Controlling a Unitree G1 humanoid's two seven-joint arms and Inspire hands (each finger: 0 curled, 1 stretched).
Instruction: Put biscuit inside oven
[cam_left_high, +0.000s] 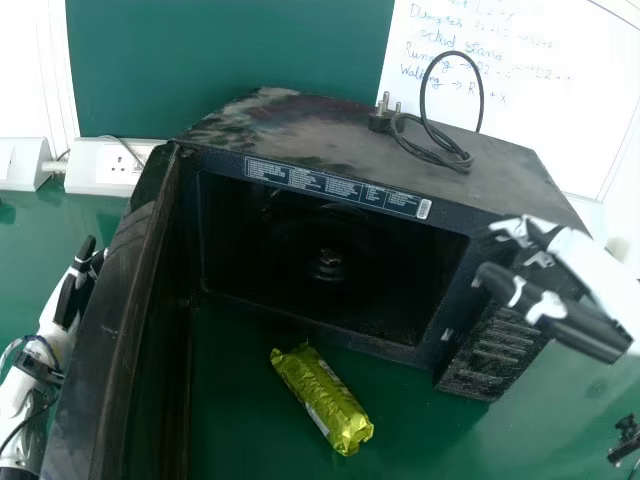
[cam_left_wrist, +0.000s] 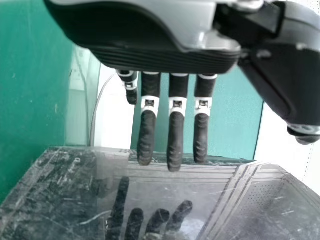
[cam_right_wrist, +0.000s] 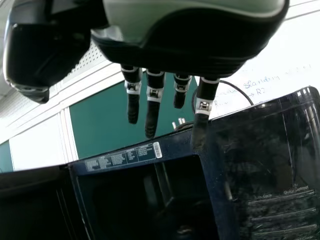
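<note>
Its long axis slanting far-left to near-right, the biscuit (cam_left_high: 322, 398) lies left of and below the nearer, open right hand (cam_left_high: 600, 275).

Left hand (cam_left_high: 68, 300), its fingers (cam_left_wrist: 175, 145) straight and slightly spread, thumb (cam_left_wrist: 277, 85) well apart, poised near scuffed, glossy oven door (cam_left_wrist: 60, 185). Dark finger reflections (cam_left_wrist: 119, 205) mark door's surface; whether fingertips touch it, unclear. Behind, thin cable (cam_left_wrist: 93, 112) curves near white panel (cam_left_wrist: 117, 120) and green board (cam_left_wrist: 230, 110).
</note>
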